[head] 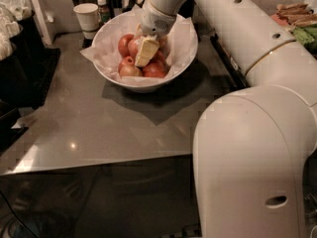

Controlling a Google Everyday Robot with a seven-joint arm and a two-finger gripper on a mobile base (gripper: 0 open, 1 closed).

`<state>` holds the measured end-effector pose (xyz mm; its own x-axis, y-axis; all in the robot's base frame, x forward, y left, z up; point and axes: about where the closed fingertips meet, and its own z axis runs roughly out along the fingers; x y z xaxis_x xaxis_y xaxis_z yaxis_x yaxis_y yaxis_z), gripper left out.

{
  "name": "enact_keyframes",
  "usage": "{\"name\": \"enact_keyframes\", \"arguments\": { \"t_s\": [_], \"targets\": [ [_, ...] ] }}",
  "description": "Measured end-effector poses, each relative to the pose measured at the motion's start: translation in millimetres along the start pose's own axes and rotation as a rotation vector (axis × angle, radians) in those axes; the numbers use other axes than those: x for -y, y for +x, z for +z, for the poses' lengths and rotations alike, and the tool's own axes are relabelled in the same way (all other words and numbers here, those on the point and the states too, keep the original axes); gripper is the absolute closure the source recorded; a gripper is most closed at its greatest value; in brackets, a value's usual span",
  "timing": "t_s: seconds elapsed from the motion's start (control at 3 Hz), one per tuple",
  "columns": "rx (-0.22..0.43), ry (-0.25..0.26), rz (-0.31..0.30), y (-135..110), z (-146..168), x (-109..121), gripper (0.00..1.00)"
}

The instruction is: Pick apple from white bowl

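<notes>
Camera view: gripper (145, 52) low in white bowl (144, 86), apple (155, 69) just beside its tip; opening cannot tell

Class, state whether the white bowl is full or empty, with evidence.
Partly full: several red apples lie in the white bowl; the gripper sits down among them.

Glossy grey tabletop (99, 128); dim rm
</notes>
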<state>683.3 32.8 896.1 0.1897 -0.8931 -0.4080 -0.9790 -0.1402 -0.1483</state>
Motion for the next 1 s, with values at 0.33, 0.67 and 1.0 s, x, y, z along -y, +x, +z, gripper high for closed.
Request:
{"name": "enact_keyframes", "arguments": {
  "t_s": [0.33, 0.67, 1.0],
  "targets": [
    [0.001, 0.000, -0.001, -1.1, -2.2, 0.9, 0.99],
    [0.101, 0.056, -0.018, -12.1, -30.7, -6.7, 1.00],
    [0.198, 0.124, -0.035, -23.7, -65.0, -13.7, 1.00]
  ]
}}
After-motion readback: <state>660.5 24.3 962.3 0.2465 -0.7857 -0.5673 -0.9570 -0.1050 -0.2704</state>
